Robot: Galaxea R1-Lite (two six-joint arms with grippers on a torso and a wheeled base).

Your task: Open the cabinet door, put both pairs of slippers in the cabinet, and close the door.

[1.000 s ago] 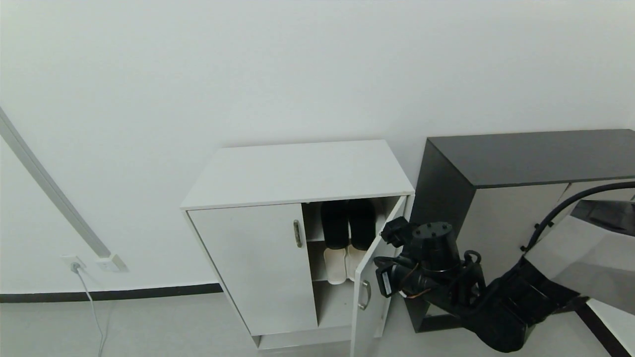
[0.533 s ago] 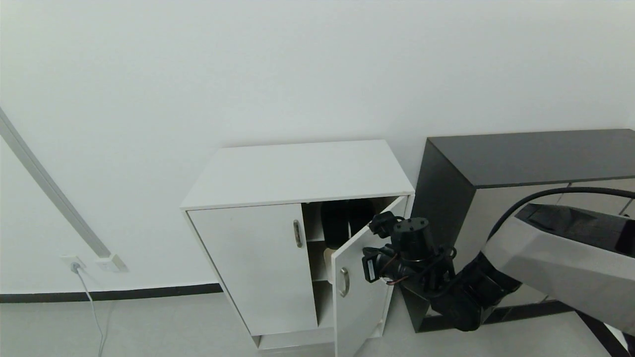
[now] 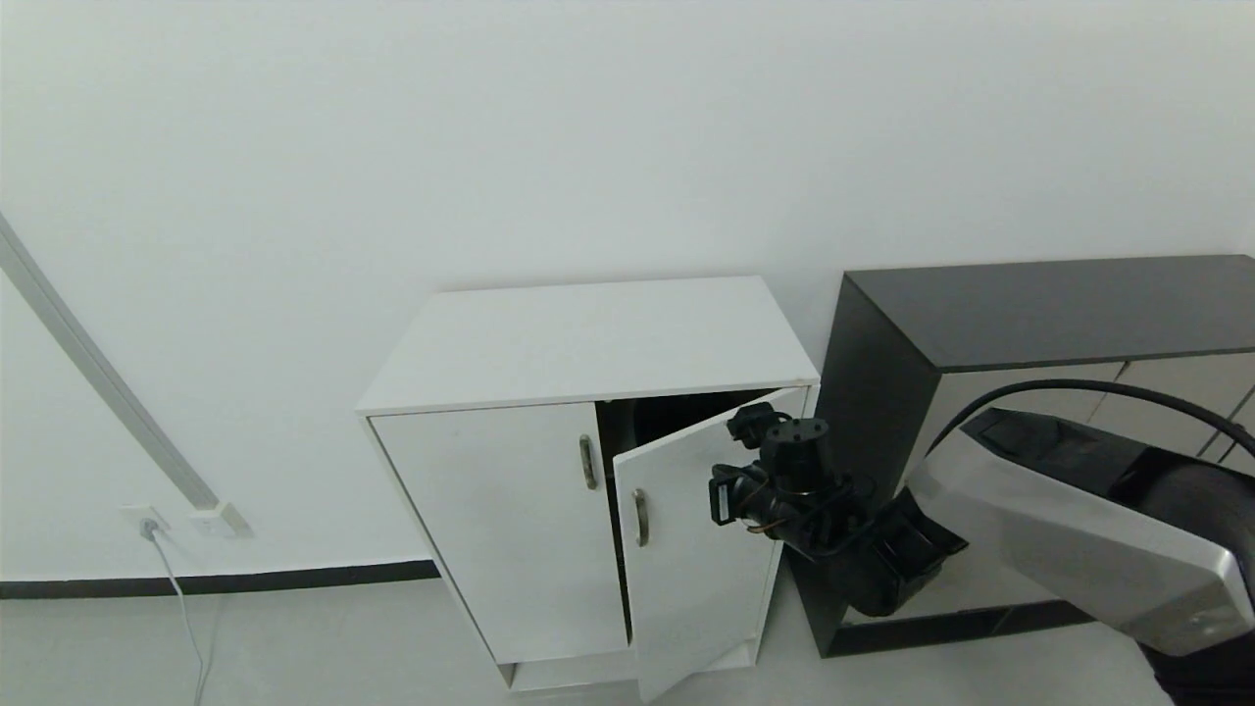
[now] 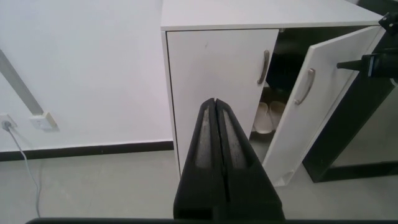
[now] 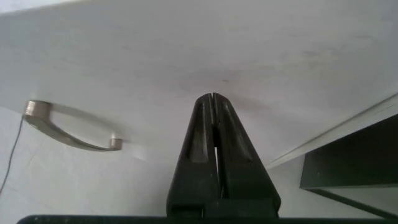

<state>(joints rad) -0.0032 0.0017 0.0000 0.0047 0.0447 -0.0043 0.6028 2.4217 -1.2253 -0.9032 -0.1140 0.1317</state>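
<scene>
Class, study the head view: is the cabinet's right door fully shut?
No, the right door stands ajar, angled outward, with a dark gap between it and the shut left door.

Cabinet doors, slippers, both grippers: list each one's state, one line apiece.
Left door: shut.
Right door: ajar, not yet latched.
White slippers: inside the cabinet, on a shelf.
Left gripper: shut, empty, clear of the cabinet.
Right gripper: shut, empty, tip at the right door's outer face.
</scene>
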